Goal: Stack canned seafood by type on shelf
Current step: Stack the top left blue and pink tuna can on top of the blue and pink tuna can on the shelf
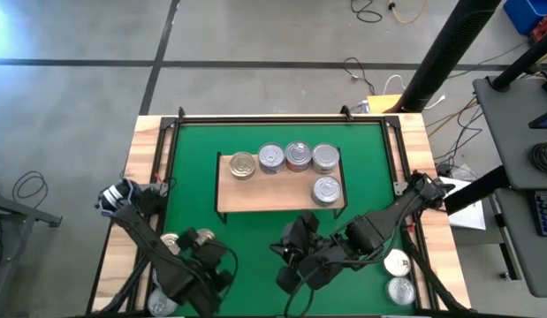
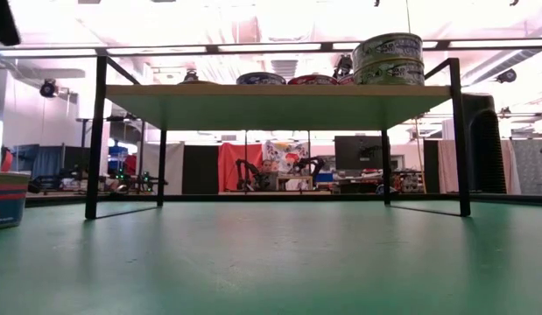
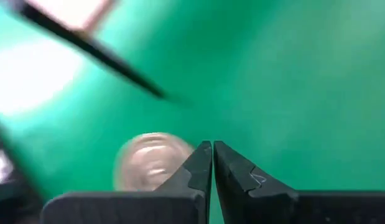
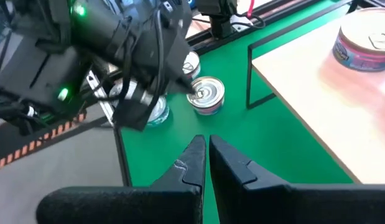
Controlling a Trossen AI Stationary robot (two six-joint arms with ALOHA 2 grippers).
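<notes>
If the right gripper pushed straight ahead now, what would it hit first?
Probably the tin on the mat, lying just ahead of the shut right gripper; the left arm sits close beside that line. Depth unclear.

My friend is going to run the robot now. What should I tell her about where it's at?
Left gripper: shut, holding nothing, low over the green mat near the front left, with one tin just beside it.
Right gripper: shut, holding nothing, over the mat in front of the shelf.
Done: at least six tins are on the shelf, four in a back row and two stacked in front at the right end. The low view shows two tins stacked at one end.
Left: loose tins at front left and front right are not yet shelved.
</notes>
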